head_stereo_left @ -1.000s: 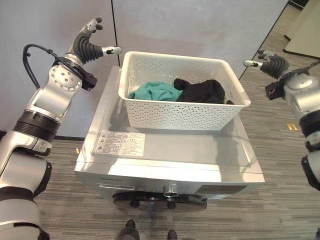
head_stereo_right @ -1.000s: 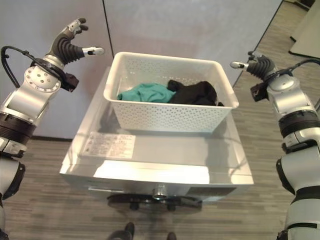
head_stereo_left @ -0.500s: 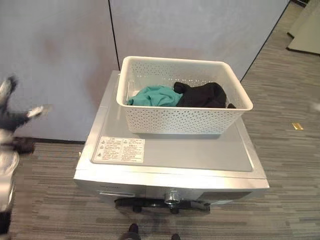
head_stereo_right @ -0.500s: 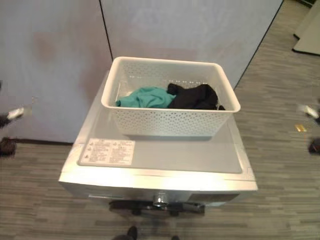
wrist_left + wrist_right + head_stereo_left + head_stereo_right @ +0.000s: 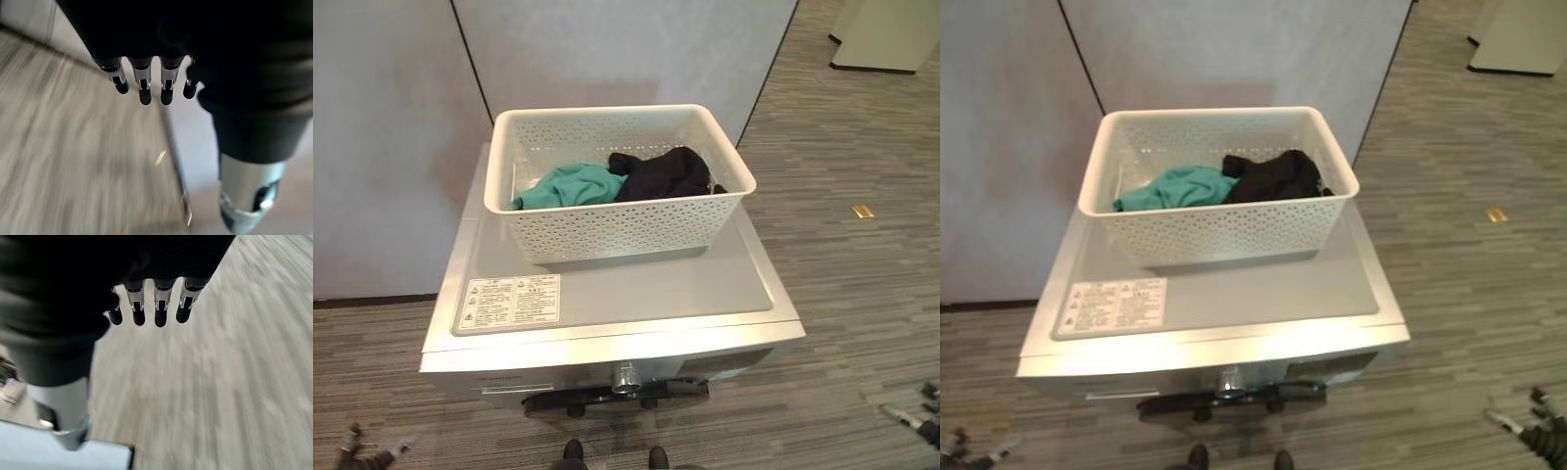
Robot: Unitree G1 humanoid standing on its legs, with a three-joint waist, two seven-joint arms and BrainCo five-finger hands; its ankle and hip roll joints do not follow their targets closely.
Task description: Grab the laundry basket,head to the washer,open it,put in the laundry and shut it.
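Both hands low, fingers relaxed, grasping nothing: left hand (image 5: 146,78), right hand (image 5: 151,303). Laundry basket (image 5: 617,230) rests atop washer (image 5: 607,323), well above fingers. Next: reach door (image 5: 617,397) squarely, hook fingers, pull steadily.

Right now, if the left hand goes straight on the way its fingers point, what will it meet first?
Most likely the striped floor. The left hand hangs open with straight fingers over it, holding nothing; depth is unclear, and a wall edge runs beside that line.
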